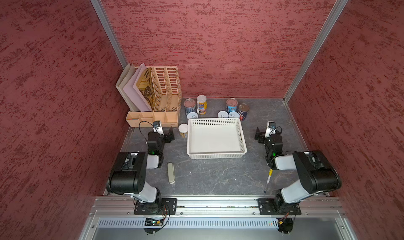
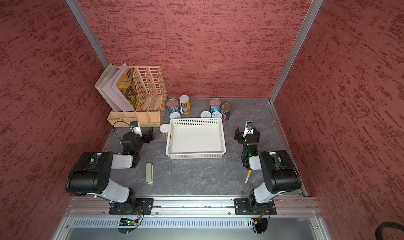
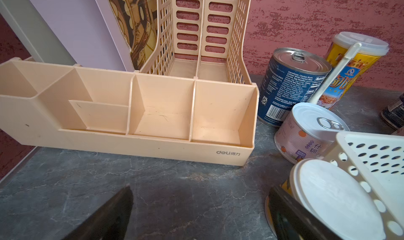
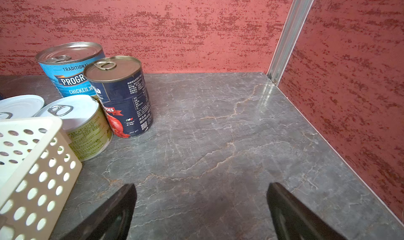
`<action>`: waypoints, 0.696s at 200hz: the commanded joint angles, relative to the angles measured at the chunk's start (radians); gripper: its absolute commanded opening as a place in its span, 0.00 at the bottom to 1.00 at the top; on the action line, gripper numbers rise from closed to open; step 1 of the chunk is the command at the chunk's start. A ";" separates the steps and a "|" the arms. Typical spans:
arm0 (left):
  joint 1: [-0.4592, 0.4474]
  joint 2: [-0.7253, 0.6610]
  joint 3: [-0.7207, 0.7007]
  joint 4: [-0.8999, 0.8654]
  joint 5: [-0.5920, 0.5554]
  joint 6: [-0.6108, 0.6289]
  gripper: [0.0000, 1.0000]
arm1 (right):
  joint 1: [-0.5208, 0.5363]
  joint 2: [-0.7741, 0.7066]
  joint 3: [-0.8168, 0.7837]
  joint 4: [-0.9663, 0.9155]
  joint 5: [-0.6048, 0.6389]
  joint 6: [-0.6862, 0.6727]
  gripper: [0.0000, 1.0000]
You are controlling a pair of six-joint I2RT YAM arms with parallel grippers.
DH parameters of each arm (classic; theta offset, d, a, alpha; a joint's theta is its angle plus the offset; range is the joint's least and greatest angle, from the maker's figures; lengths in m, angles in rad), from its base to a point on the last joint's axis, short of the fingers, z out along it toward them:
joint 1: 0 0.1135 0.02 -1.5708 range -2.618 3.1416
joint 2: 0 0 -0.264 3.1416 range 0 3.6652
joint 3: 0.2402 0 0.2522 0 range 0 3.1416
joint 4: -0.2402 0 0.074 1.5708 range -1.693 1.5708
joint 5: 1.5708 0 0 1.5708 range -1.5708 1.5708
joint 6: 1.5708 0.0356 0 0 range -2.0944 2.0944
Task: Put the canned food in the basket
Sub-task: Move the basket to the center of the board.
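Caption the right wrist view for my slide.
Open right gripper above tabletop; tomato can, Progresso soup can and white basket nearby.

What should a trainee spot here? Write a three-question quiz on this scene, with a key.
1. True or false: the shallow white perforated plastic basket is empty.
2. Which stands nearest the left gripper? A) the short white-lidded yellow can B) the red-labelled tomato can C) the yellow-barrelled pen
3. How many cylindrical food cans stand on the dark marbled table?
Key: 1 true; 2 A; 3 eight.
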 commanded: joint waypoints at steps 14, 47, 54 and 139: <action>-0.002 -0.004 0.018 0.002 -0.003 0.014 1.00 | -0.007 -0.006 0.021 -0.015 0.010 0.007 0.98; -0.003 -0.003 0.018 0.001 -0.003 0.014 1.00 | -0.008 -0.006 0.027 -0.023 0.005 0.008 0.98; -0.002 -0.003 0.020 -0.002 0.001 0.014 1.00 | -0.008 -0.005 0.026 -0.023 0.005 0.007 0.99; 0.005 -0.004 0.019 -0.001 0.022 0.015 1.00 | -0.008 -0.008 0.021 -0.014 0.005 0.008 0.98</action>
